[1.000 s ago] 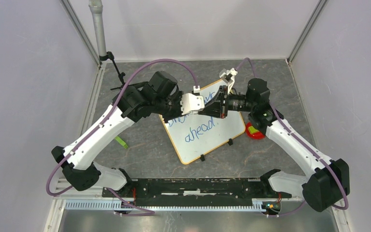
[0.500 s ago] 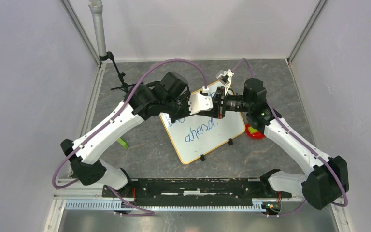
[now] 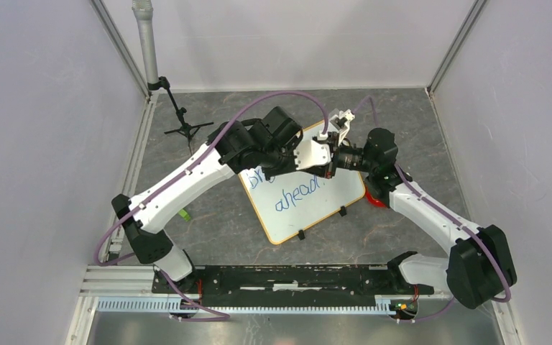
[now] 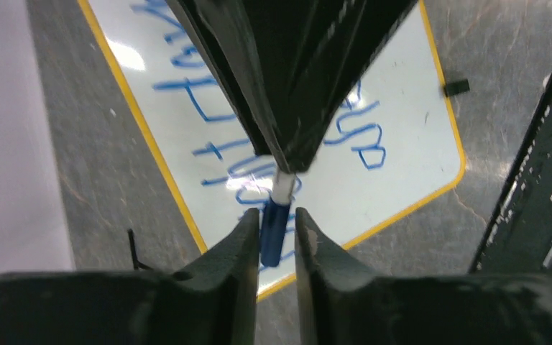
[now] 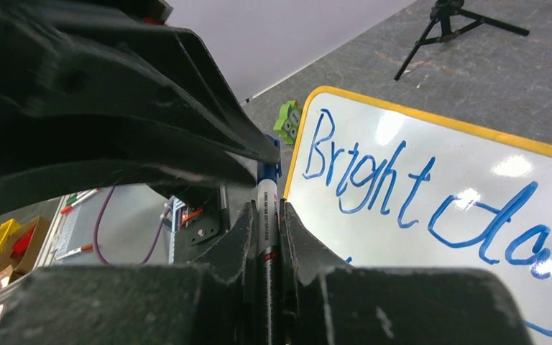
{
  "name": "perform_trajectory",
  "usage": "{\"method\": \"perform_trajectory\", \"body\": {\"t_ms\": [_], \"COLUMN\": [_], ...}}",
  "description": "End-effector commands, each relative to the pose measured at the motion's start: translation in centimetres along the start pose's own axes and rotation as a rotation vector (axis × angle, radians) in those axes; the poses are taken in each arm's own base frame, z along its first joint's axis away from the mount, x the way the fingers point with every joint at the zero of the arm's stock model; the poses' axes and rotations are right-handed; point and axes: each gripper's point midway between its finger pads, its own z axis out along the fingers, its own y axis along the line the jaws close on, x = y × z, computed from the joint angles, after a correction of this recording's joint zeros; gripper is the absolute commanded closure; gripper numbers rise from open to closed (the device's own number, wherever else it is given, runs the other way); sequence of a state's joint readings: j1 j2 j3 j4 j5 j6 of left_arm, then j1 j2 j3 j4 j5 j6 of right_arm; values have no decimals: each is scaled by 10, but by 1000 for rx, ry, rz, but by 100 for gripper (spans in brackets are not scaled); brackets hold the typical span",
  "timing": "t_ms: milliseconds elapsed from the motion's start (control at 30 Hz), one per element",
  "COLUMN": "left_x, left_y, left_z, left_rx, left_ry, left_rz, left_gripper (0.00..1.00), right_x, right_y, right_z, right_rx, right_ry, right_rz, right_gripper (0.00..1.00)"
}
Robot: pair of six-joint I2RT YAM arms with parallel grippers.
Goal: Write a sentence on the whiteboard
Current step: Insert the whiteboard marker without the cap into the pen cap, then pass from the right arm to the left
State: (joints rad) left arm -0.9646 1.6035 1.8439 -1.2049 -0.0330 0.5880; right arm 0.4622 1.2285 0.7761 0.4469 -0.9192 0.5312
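Note:
The whiteboard point(image 3: 309, 212) lies tilted on the grey table, with a thin orange-yellow frame. The sentence point(image 3: 298, 192) is blue handwriting; "Bright da…" point(image 5: 359, 172) shows in the right wrist view, and the arms hide part of it from above. My right gripper point(image 3: 334, 157) point(image 5: 267, 205) is shut on a white marker point(image 5: 267, 219). My left gripper point(image 3: 325, 152) point(image 4: 277, 213) faces it tip to tip above the board's far part. Its fingers are opening round the marker's blue cap point(image 4: 274, 233), which sits on the marker's end.
A red object point(image 3: 375, 198) lies against the board's right edge. A green piece point(image 3: 180, 211) lies left of the board, and a small black tripod point(image 3: 183, 126) stands at the far left. Grey walls close in on three sides.
My left arm has stretched to the right across the board until its gripper meets the right gripper at the marker's end. The right gripper has shifted slightly right.

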Motion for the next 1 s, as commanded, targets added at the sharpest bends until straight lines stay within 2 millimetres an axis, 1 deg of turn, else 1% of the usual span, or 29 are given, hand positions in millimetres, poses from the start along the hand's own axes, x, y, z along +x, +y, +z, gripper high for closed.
{"method": "perform_trajectory", "body": {"t_ms": [0,33,133,200,267,333,400,467,500,600,667,800,967], "left_x": [-71,-67,-53,-42,-30,-22,-15,-14,-14,-22,-28,-34,-35], "left_y": [22,20,19,27,41,43,44,38,34,12,2,-10,-11], "left_z": [-40,-43,-53,-62,-75,-85,-93,-98,-98,-97,-97,-101,-100], "left_rx": [-109,-102,-92,-76,-26,84,166,268,316,508,614,742,747], "left_ry": [-298,-292,-297,-329,-396,-477,-535,-590,-607,-656,-686,-725,-746], "left_rz": [13,8,-31,-121,-262,-365,-460,-550,-593,-703,-778,-823,-853], "left_gripper": [62,56,49,44,37,31,30,30,29,29,31,32,34], "right_x": [-7,-10,-22,-31,-37,-41,-43,-44,-44,-48,-53,-56,-55], "right_y": [2,-1,-4,-3,2,12,25,39,45,58,67,72,73], "right_z": [1,-1,-7,-11,-12,-13,-16,-19,-21,-25,-27,-29,-28], "right_rx": [-20,-11,-1,-5,-22,-60,-114,-168,-190,-237,-265,-277,-279], "right_ry": [-32,-43,-77,-95,-100,-100,-101,-108,-109,-120,-137,-147,-143], "right_rz": [-25,-26,-33,-39,-55,-71,-87,-103,-102,-121,-133,-139,-132], "right_gripper": [100,100,100,100,100,100,100,100,100,100,100,100,100]}}
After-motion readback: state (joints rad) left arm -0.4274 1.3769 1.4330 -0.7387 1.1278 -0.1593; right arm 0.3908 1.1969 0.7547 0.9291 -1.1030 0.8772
